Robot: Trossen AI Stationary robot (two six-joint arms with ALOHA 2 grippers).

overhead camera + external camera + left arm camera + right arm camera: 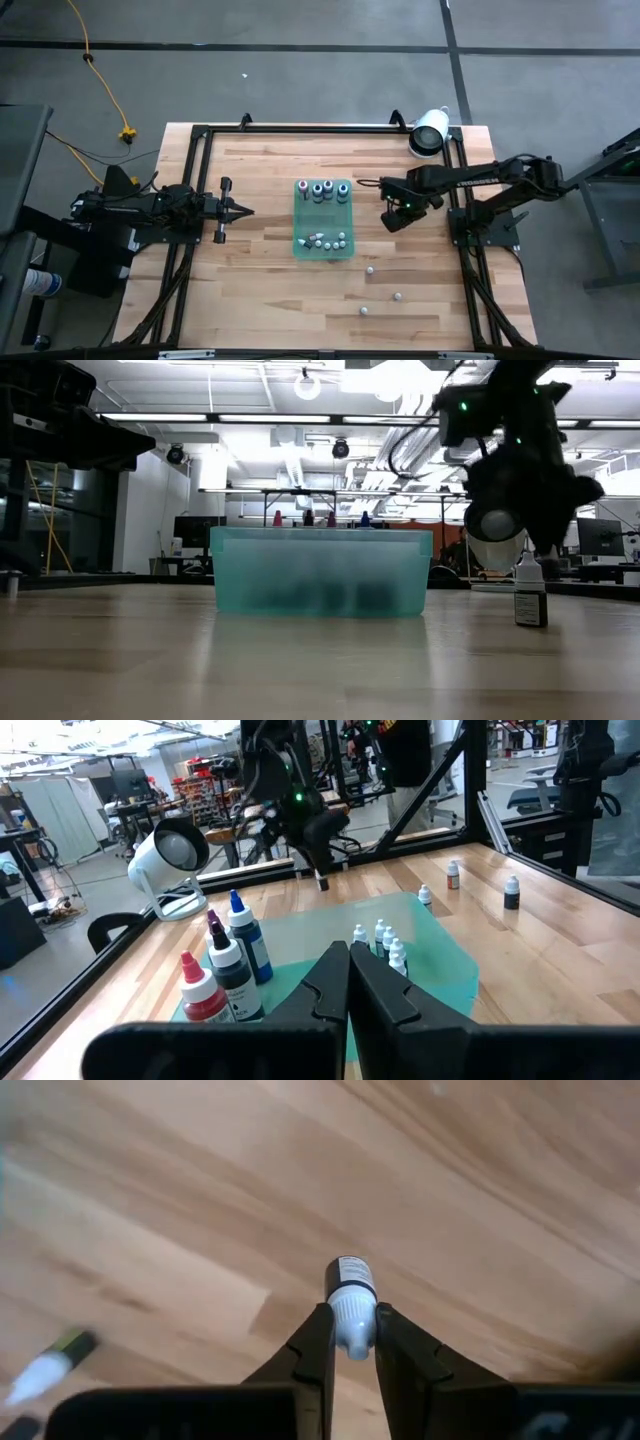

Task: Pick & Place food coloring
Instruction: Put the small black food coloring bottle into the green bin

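The translucent green tray (322,218) sits mid-table. Inside it stand larger food coloring bottles (228,965) with red, dark and blue tops, plus small whitish ones (385,942). Three more small bottles (370,268) stand loose on the wood toward the near right, and one (530,595) shows upright in the low view. My right gripper (352,1342) hovers just right of the tray (392,215), shut on a small dark bottle. My left gripper (348,982) waits left of the tray (240,210), shut and holding nothing. My right gripper pinches the small bottle by its white cap (352,1312) between the two fingertips (318,1338), coming from above and pointing down. The dark body (348,1272) hangs below the fingers, upright. It looks clear of the table.
A large white cylinder (430,130) lies at the far right corner. A black frame (200,135) rims the table. Another small bottle (45,1365) shows in the right wrist view. Bare wood lies between the tray and the loose bottles and across the near left.
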